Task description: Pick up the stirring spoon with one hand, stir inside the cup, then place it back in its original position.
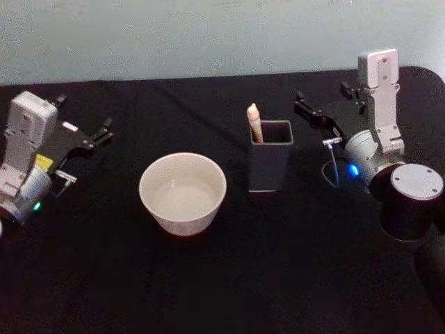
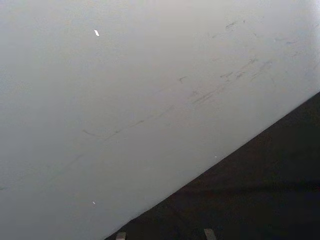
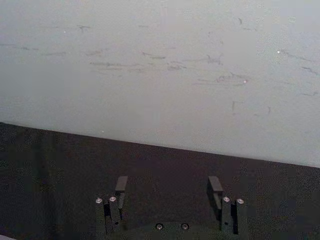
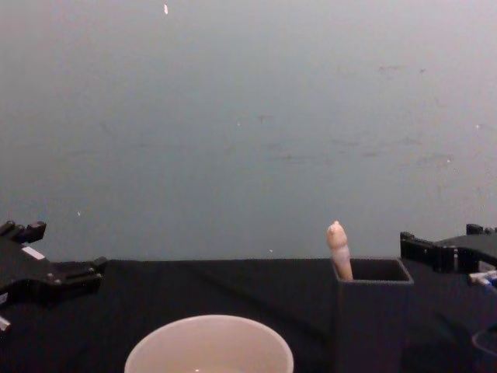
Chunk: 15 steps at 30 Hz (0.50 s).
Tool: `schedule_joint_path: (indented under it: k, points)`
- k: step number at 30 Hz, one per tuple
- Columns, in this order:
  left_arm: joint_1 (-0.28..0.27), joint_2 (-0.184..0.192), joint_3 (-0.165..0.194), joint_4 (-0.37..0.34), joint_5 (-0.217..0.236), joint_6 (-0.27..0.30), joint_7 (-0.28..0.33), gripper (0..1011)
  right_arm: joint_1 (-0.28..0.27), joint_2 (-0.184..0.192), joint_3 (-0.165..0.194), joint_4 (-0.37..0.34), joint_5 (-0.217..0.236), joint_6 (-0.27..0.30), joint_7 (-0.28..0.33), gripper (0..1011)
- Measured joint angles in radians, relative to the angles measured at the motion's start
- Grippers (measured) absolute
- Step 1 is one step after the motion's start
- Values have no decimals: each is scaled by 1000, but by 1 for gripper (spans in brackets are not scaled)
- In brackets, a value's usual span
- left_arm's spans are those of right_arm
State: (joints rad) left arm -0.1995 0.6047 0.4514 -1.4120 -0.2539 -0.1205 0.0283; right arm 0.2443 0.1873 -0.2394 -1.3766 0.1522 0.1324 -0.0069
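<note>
Head view: a black cloth-covered table (image 1: 229, 278) against a pale, scuffed wall (image 1: 208, 35).
Cup: the cup (image 1: 183, 193) is a wide round white bowl-like vessel with a smooth thin rim and a matte pale inside, standing near the table's middle, at about 9 o'clock from the holder and apart from it.
Holder: a dark grey square-sided holder (image 1: 270, 164), matte and straight-walled, open at the top.
Stirring spoon: the stirring spoon (image 1: 254, 122) stands in the holder, leaning against its corner at about 10 o'clock; just the pale beige handle with its rounded knob tip rises above the rim, the shaft and bowl hidden inside.
Left gripper: the left gripper (image 1: 106, 130), black angular metal on a grey wrist, hovers at 9 o'clock from the cup, well apart; its fingers are spread wide.
Right gripper: the right gripper (image 3: 168, 187), at 3 o'clock from the holder and near it, has its flat black fingers (image 3: 121, 185) spread wide with nothing between.
</note>
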Motion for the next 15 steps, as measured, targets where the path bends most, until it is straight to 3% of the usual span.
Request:
schedule_joint_path:
  k: [15]
  points:
    - [0, 0, 0, 0, 0, 0, 0, 1001, 0, 1, 0, -1, 1, -1, -1, 1000]
